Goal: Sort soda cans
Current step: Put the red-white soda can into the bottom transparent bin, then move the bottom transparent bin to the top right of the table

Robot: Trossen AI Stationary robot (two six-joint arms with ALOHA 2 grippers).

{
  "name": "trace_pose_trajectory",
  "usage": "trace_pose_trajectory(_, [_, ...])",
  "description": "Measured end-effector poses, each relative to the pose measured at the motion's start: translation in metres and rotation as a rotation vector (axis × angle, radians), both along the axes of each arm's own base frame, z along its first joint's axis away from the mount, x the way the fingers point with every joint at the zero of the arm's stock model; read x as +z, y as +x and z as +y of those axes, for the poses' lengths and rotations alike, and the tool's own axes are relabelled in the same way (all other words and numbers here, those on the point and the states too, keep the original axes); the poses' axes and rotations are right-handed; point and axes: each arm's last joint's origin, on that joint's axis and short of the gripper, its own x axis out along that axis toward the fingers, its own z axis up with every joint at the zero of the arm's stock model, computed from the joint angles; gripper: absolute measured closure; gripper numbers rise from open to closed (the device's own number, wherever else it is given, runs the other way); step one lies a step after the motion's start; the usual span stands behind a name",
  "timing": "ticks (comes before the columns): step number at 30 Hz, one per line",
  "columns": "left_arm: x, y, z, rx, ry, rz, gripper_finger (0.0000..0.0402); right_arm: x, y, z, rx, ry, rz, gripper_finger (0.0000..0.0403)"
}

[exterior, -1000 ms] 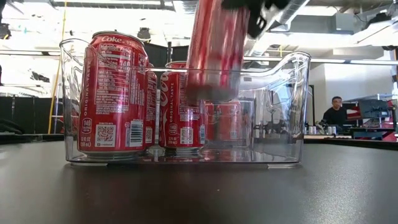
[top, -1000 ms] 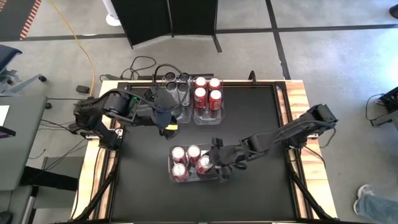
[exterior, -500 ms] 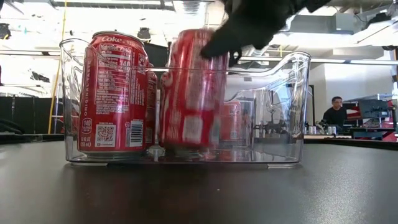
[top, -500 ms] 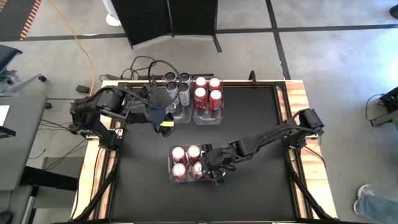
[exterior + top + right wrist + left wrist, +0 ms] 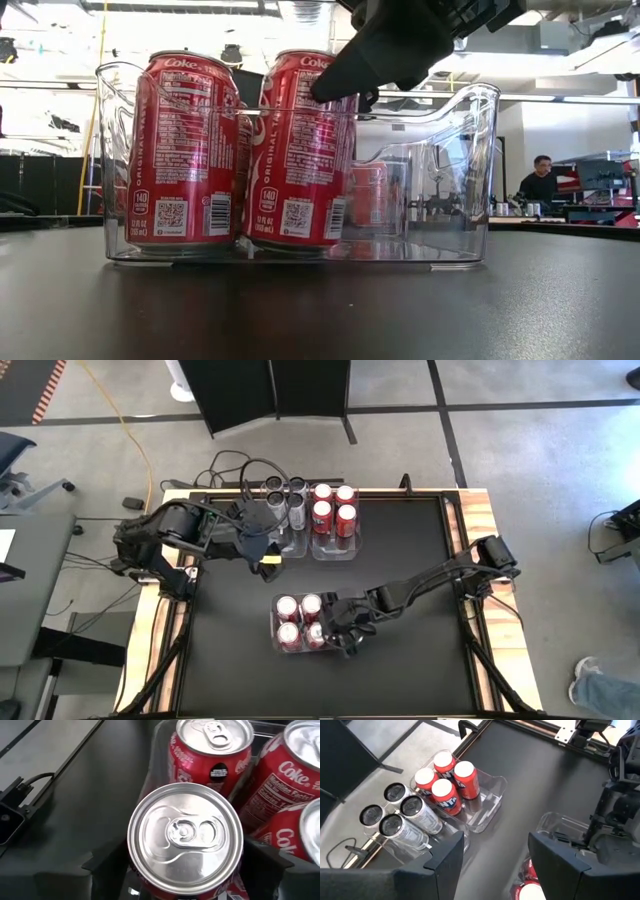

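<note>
A robotics lab or workshop: grey concrete floor (image 5: pixel 520 450) is showing around the rig, cables (image 5: pixel 225 465) are trailing off the table, a person (image 5: pixel 540 180) is sitting at far desks.

floor (image 5: pixel 520 450): grey concrete | dark panel (image 5: pixel 275 390) | seated person (image 5: pixel 541 180)

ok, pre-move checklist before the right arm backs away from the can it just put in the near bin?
1. Placed red can upright on the bin floor: ok.
2. Right gripper clear of that can: cannot tell; its fingers flank the can in the right wrist view, and contact isn't visible.
3. Near bin contents: four red cans standing, none tipped: ok.
4. Straight-up exit path: ok, nothing hangs over the right gripper in the high view.
5. Left gripper out of the way: ok, open and empty, over near the far bins.
6. Silver-grey cans and far red cans each in their own bin: ok.
</note>
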Motion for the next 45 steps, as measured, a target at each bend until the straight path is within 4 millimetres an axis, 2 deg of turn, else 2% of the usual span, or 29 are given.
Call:
trace_pose_trajectory(10, [0.0, 0.0, -0.002, 0.024, -0.032, -0.021, 0.0187, 0.005, 0.002, -0.008, -0.054, 0.046, -0.005, 0.0017])
trace_pose_trajectory(14, [0.0, 0.0, -0.002, 0.024, -0.032, -0.021, 0.0187, 0.013, 0.003, -0.01, -0.061, 0.047, -0.001, 0.0006])
trace_pose_trajectory(18, [0.0, 0.0, -0.002, 0.024, -0.032, -0.021, 0.0187, 0.029, 0.001, -0.012, -0.061, 0.031, 0.06, 0.0006])
trace_pose_trajectory(22, [0.0, -0.001, -0.003, 0.004, -0.019, -0.011, 0.0187, 0.053, -0.006, -0.014, -0.031, -0.031, 0.175, 0.0017])
trace_pose_trajectory(27, [0.0, -0.001, -0.006, -0.011, -0.016, -0.008, 0.0187, 0.086, -0.015, -0.019, 0.009, -0.099, 0.225, 0.0036])
trace_pose_trajectory(30, [0.0, -0.001, -0.008, -0.014, -0.019, -0.011, 0.0187, 0.095, -0.018, -0.028, 0.005, -0.137, 0.232, 0.0047])
trace_pose_trajectory(39, [0.0, -0.003, -0.016, -0.024, -0.033, -0.023, 0.0187, 0.079, -0.012, -0.091, -0.157, -0.135, 0.356, 0.0122])
trace_pose_trajectory(42, [0.0, -0.004, -0.018, -0.017, -0.034, -0.032, 0.0187, 0.073, -0.011, -0.104, -0.164, -0.087, 0.351, 0.0146])
trace_pose_trajectory(45, [0.0, -0.004, -0.02, -0.011, -0.029, -0.041, 0.0187, 0.066, -0.014, -0.108, -0.106, -0.02, 0.419, 0.0169])
